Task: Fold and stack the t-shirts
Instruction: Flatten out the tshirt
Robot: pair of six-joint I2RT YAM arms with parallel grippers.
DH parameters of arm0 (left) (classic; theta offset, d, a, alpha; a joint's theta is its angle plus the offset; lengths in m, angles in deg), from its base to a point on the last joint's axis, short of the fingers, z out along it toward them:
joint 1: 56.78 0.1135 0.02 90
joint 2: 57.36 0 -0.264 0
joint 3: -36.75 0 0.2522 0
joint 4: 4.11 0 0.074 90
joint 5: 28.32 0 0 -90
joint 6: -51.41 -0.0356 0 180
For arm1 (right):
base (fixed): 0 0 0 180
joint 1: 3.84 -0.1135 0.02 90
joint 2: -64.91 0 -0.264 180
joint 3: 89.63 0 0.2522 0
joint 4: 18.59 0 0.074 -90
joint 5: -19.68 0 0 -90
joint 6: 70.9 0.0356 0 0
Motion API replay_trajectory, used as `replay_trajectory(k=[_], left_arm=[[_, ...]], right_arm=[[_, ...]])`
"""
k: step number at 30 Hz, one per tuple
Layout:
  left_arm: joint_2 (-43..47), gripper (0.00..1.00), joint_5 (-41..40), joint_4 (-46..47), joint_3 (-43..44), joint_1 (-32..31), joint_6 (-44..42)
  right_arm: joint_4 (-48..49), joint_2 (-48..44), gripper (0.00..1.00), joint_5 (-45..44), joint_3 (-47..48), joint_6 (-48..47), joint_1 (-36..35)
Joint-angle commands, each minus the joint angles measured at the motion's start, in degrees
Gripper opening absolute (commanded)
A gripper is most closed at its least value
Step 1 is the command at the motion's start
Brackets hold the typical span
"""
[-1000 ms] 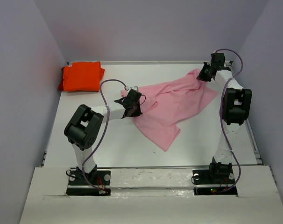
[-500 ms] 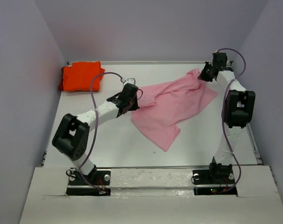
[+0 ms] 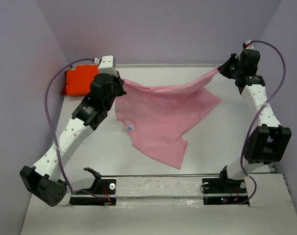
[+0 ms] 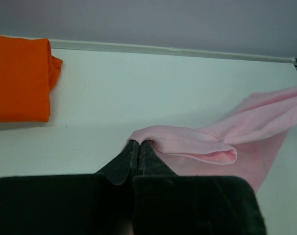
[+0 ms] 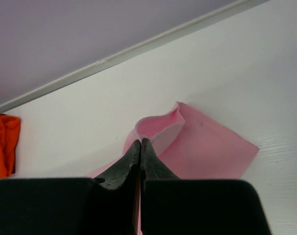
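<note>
Pink t-shirt [image 3: 163,115] was stretched out between the two arms. Its top edge was lifted off the white table [image 3: 217,142], and the rest of it spread down toward the near side. The left gripper [image 3: 120,84] was pinched tight on the left end of that edge. The right gripper [image 3: 221,70] was pinched tight on the right end, up by the far wall. The orange t-shirt [image 3: 80,82] lay folded in the far left corner, apart from the pink one.
</note>
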Motion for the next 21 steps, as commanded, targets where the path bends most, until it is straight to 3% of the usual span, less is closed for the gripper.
replay_trajectory(k=[1,15,21], left_arm=[[4.4,0.00,-2.9,0.9,0.5,0.9,-5.0],[8.6,0.00,1.2,-1.2,13.0,3.0,-8.8],[13.6,0.00,2.3,0.2,12.9,3.0,-11.1]], right_arm=[[4.5,-7.4,0.00,-0.1,-3.8,1.9,-0.2],[-4.4,-27.1,0.00,1.5,-0.6,0.5,-0.2],[-8.2,-36.6,0.00,1.3,-2.3,-1.0,-0.2]])
